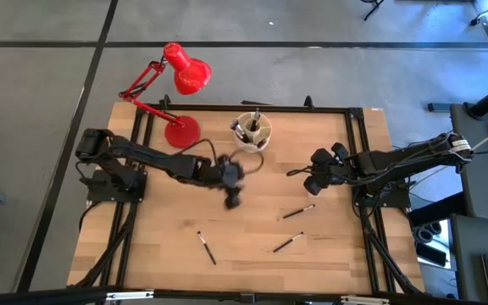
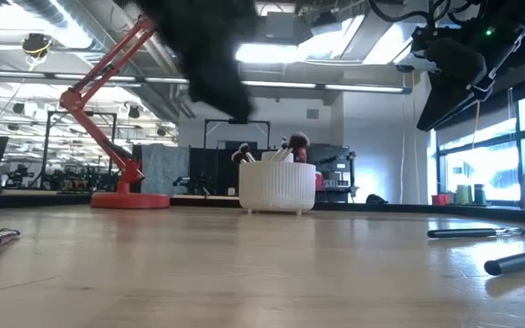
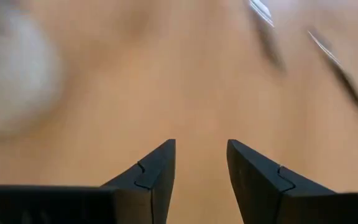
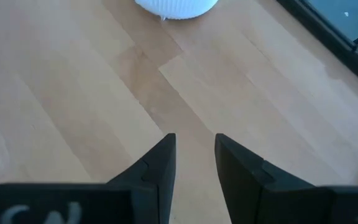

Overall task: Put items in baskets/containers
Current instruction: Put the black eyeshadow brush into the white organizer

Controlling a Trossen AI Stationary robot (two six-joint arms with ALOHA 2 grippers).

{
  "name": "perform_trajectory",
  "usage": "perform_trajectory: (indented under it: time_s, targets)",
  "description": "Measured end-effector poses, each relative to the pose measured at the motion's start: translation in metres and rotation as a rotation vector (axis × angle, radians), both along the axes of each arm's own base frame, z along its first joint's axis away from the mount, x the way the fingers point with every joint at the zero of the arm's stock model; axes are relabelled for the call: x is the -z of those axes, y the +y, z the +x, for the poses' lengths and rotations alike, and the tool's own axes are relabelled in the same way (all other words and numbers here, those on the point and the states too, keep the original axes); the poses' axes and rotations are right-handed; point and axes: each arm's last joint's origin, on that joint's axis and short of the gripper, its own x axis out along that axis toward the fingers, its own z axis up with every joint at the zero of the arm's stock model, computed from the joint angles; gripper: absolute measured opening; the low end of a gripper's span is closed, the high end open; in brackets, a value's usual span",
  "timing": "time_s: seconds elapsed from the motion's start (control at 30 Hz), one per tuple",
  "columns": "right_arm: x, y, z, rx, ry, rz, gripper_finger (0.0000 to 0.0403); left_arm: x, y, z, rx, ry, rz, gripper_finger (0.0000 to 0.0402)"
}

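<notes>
The cream ribbed organiser (image 1: 252,131) stands on the table near its far edge, with several brushes upright in it; it also shows in the low view (image 2: 277,187) and the right wrist view (image 4: 176,5). Three thin dark brushes lie flat on the table: one (image 1: 298,212), a second (image 1: 287,243) and a third (image 1: 207,246). My left gripper (image 1: 232,182) is blurred, open and empty (image 3: 201,168), over the table's middle just near of the organiser. My right gripper (image 1: 307,176) hovers right of the organiser, open and empty (image 4: 194,155).
A red desk lamp (image 1: 180,102) stands at the far left of the table, its base (image 1: 181,131) left of the organiser. Bare wood lies between the two grippers and along the near edge. A black frame (image 1: 358,161) borders the table's right side.
</notes>
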Motion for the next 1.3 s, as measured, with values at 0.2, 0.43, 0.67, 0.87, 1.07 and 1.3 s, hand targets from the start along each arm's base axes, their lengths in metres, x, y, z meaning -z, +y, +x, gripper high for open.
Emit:
perform_trajectory:
  time_s: [0.2,0.43,0.67,0.87,1.07,1.3]
  targets:
    - [0.0,0.0,0.0,-0.006,-0.003,0.011,0.0112,0.007,-0.047,-0.035,0.245,0.281,-0.119,0.0141]
    - [-0.001,0.001,0.001,-0.007,-0.014,0.012,0.0112,0.021,-0.101,-0.064,0.644,0.449,0.06,0.0141]
    - [-0.002,0.001,0.005,-0.012,-0.052,0.015,0.0112,0.047,-0.122,-0.065,0.615,0.518,0.133,0.0141]
    - [-0.004,0.002,0.007,-0.024,-0.071,0.012,0.0112,0.068,-0.129,-0.06,0.691,0.574,0.144,0.0141]
    - [-0.004,0.002,0.007,-0.028,-0.068,0.009,0.0112,0.082,-0.13,-0.059,0.731,0.627,0.161,0.0141]
    - [-0.004,0.002,0.007,-0.028,-0.068,0.009,0.0112,0.091,-0.129,-0.057,0.756,0.668,0.197,0.0133]
